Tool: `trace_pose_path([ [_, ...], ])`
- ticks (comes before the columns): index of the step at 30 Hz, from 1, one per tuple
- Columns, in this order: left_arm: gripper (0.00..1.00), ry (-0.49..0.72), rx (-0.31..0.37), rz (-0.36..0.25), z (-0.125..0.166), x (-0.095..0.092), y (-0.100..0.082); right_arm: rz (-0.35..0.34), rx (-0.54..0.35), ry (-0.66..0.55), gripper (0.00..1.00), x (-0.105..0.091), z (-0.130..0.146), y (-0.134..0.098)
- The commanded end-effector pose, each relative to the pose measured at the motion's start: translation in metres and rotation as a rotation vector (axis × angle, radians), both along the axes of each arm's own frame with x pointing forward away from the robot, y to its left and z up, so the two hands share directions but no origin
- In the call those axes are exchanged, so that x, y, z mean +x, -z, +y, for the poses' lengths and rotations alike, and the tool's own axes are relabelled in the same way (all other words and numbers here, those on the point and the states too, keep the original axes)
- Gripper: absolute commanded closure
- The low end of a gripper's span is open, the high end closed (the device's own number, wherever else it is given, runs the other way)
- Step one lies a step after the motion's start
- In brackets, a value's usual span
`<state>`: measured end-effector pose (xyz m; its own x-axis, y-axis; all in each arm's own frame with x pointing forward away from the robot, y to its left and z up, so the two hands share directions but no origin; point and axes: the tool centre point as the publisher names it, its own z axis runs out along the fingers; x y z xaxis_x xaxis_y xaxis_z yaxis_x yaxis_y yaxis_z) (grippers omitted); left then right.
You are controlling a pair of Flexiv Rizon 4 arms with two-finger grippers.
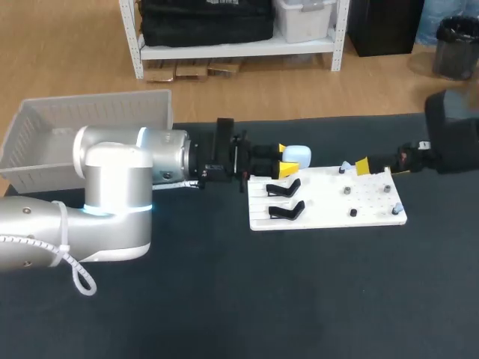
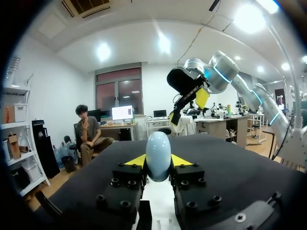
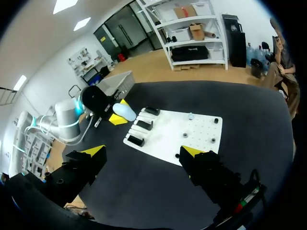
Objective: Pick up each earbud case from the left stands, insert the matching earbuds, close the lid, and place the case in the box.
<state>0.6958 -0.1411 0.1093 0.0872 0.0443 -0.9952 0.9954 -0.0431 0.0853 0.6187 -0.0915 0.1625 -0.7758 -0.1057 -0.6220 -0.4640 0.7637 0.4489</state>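
step: looks like the pick-up part of the first case is done, and earbud loading comes next. That's my read, nothing is in the case yet as far as I can see.
left gripper: clamped on the earbud case, with one yellow tip on each side of it.
case location: held up off the table, just beside the far-left corner of the white board and near the black stands. The two stands showing in the head view are empty.
lid: seems shut, just a smooth pale blue egg shape. Honestly can't be sure from here.
right gripper: fingers spread wide with nothing between them, hanging over the right end of the board, well apart from the case.
earbuds: a few small pale bits sit among the pegs on the right half of the board. Probably those, but they're too tiny to say for sure.
box: the white basket sits at the back left, behind the left arm.
next move: I'd guess the lid has to get opened first. Then the right gripper has to pinch one of those tiny buds and line it up with the case while the left holds steady. Fiddly stuff, small target.
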Motion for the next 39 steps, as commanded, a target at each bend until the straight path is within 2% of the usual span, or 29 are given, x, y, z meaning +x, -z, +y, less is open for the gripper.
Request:
trace_pose_path([
  [1, 1.0, -0.003, -0.019, 0.001, -0.003, 0.001, 0.005, -0.006, -0.029, 0.007, 0.0, -0.002, 0.008, 0.001],
  [22, 1.0, 0.008, -0.029, 0.048, -0.01, -0.004, 0.01, -0.034, -0.12, -0.006, 0.0, 0.007, 0.033, 0.01],
  [39, 1.0, 0.003, -0.025, 0.054, -0.01, -0.005, 0.011, 0.01, -0.16, -0.065, 0.0, 0.025, 0.072, 0.019],
])
